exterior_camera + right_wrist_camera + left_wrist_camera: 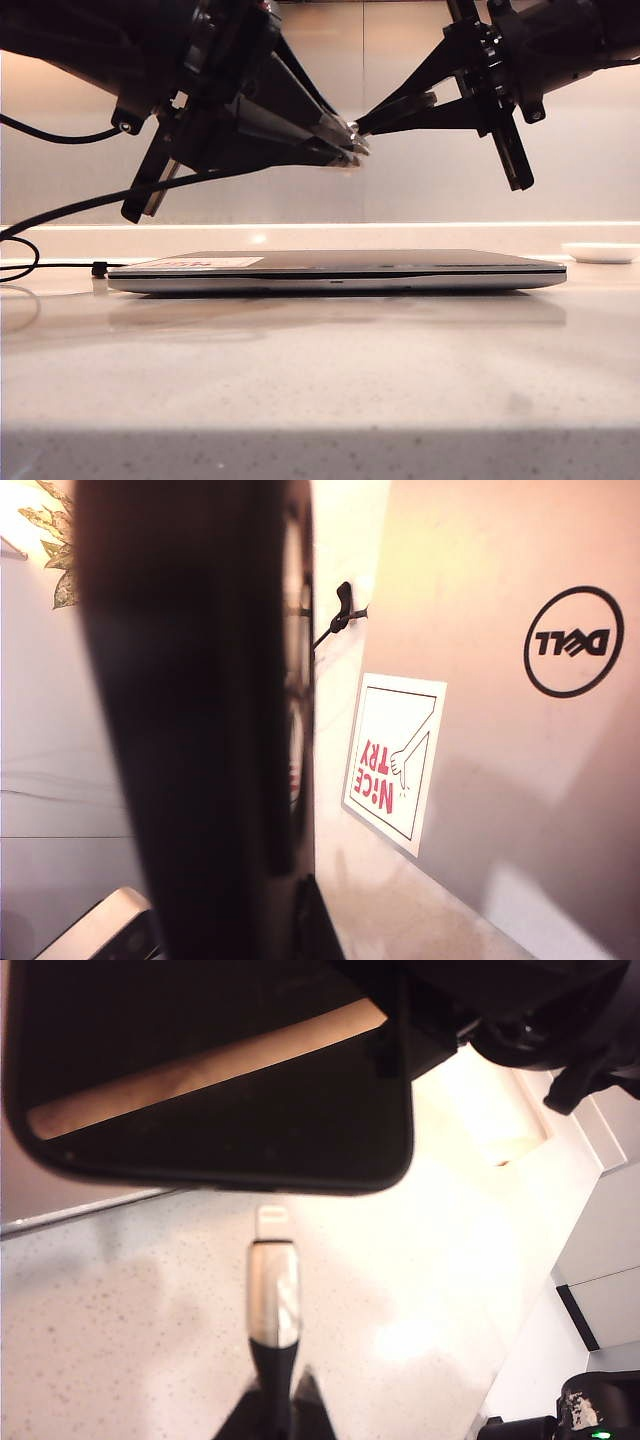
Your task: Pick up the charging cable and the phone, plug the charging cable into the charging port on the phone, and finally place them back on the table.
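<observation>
Pale speckled table (pixel 320 390) fills the whole lower part of the exterior view, closest to the camera. On it, across the middle of the frame, lies a long flat silver laptop (pixel 340 272) with a white sticker (pixel 212 263) near its left end. In the right wrist view the sticker (pixel 393 763) has red letters and a drawn hand, and a round logo (pixel 573 642) sits on the lid in the upper right.

Above the laptop, two big black arms meet in the upper middle of the exterior view. The left gripper (pixel 350 152) comes in from the upper left, and the right gripper (pixel 362 127) comes in from the upper right. Their tips nearly touch.

The phone (pixel 215 1070) is the big dark slab in the upper part of the left wrist view — the right gripper is closed on it, up in the air. In the right wrist view the phone (pixel 195 720) shows edge-on as a wide dark blur down the left middle.

The left gripper (pixel 273 1400) is closed on the charging cable (pixel 273 1305) at the lower middle of the left wrist view. Its small silver plug points at the phone's lower edge and stops just short of it — a thin gap shows between them. In the exterior view the cord (pixel 90 205) hangs down to the left edge.

A small white dish (pixel 600 252) sits at the far right.
</observation>
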`<move>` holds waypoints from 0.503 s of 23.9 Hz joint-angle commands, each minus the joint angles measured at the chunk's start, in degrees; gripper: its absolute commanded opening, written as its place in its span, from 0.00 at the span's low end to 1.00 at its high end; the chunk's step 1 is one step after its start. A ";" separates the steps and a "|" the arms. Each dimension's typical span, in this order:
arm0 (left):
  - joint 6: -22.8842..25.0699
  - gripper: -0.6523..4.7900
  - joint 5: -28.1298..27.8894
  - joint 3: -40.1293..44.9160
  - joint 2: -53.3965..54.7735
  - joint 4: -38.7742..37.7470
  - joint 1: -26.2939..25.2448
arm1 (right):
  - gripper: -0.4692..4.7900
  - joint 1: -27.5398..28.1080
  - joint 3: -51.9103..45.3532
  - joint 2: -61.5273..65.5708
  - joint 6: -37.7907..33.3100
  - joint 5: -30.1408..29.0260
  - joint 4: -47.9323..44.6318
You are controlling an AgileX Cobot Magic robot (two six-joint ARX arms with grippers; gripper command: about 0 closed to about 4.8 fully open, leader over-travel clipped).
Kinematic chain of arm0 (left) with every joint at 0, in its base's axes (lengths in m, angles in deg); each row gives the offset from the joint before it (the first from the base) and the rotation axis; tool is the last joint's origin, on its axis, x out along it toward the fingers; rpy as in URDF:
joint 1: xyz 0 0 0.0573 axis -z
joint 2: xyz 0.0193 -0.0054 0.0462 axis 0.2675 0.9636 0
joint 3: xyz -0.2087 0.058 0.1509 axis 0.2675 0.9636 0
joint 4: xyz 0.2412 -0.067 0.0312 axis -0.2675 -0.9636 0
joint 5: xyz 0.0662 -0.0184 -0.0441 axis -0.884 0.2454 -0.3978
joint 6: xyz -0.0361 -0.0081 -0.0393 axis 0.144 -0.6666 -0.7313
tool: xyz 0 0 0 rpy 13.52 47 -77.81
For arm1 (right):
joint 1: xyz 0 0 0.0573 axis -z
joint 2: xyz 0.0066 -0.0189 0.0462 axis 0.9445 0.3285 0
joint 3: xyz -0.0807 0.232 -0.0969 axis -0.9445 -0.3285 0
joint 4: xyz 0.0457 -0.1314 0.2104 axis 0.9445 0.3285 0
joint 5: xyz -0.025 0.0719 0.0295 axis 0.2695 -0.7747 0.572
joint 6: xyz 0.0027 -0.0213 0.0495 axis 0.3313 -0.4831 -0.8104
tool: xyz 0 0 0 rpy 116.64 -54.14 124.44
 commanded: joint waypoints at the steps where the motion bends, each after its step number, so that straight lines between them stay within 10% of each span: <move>1: 0.22 0.11 0.07 -0.13 -0.20 0.92 0.04 | 0.08 0.04 0.42 -0.46 0.59 -1.22 -0.83; 12: 0.22 0.11 0.07 -0.13 -0.20 0.85 0.07 | 0.08 0.17 0.50 -0.48 1.49 -1.73 -0.26</move>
